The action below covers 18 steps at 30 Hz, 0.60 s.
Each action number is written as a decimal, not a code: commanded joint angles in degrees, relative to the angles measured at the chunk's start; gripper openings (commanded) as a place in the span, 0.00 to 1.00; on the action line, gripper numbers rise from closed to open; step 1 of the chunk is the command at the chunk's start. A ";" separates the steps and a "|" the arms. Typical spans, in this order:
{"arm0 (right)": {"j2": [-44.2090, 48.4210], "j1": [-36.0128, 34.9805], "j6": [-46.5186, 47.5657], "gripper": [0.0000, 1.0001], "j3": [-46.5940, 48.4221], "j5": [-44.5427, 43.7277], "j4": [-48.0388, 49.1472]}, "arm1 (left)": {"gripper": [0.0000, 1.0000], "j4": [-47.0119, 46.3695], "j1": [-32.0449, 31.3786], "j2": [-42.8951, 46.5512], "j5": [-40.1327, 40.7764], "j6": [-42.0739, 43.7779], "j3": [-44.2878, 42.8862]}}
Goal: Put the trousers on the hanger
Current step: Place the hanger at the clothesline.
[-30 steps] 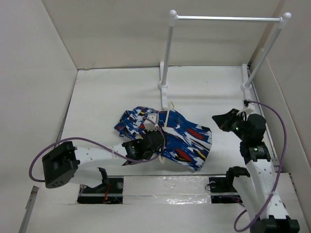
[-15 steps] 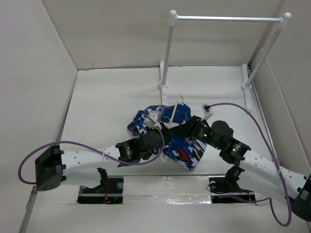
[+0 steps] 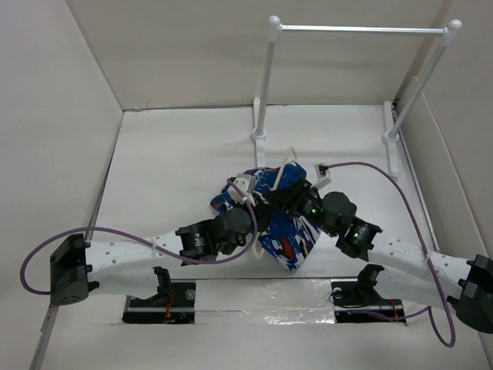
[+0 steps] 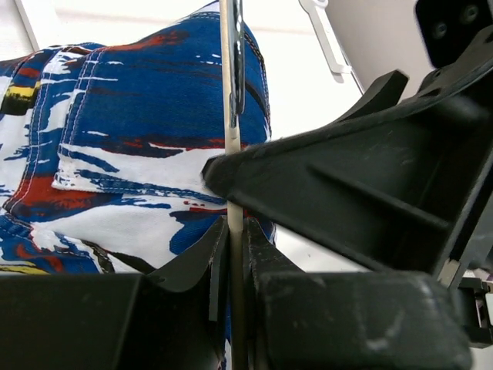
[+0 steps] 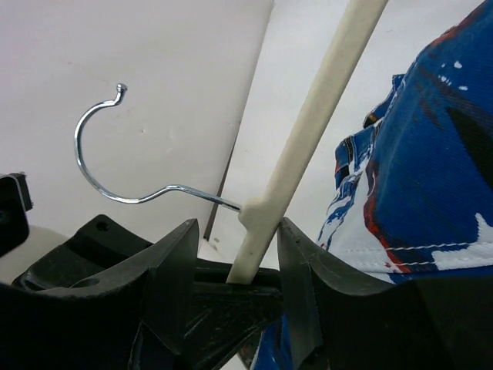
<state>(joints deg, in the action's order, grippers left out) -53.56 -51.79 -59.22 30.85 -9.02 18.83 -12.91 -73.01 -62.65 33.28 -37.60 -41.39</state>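
Note:
The blue patterned trousers (image 3: 283,231) lie bunched at the table's middle, draped over the cream hanger (image 3: 292,154). My left gripper (image 3: 253,202) comes in from the left and is shut on the hanger's thin bar (image 4: 233,154); in the left wrist view the trousers (image 4: 131,131) hang just beyond it. My right gripper (image 3: 286,194) meets it from the right. Its jaws (image 5: 237,227) stand open astride the hanger's cream bar (image 5: 308,131), just below the metal hook (image 5: 100,154), with a gap on the left side. Trousers fabric (image 5: 431,154) sits beside the right finger.
A white-poled rack (image 3: 266,85) with a metal crossbar (image 3: 362,29) stands at the back of the table. White walls close in the left, right and rear. The right arm's purple cable (image 3: 370,168) loops above its wrist.
My right arm swung in from the right edge to the hanger and its jaws opened around the bar. My left gripper lifted the hanger and trousers.

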 commanded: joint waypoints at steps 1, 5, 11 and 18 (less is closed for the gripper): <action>-1.72 -2.43 -1.25 0.50 1.58 -2.85 5.25 | 0.00 -7.22 -0.11 1.75 0.38 1.13 -4.67; -4.35 -3.58 -2.91 0.44 1.58 -1.63 8.05 | 0.00 -9.06 -0.11 1.31 -0.49 1.74 -5.02; -5.94 -3.58 -5.82 0.17 -0.09 -0.48 14.47 | 0.00 -8.54 -0.64 2.09 -2.25 4.90 -7.57; -0.86 3.33 -4.50 0.00 6.05 2.76 9.13 | 0.47 -3.27 -0.64 6.22 -5.15 8.42 -10.03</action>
<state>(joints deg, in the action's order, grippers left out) -57.58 -51.09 -64.55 31.35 -10.35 23.66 -7.90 -73.38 -61.08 30.74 -30.28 -45.91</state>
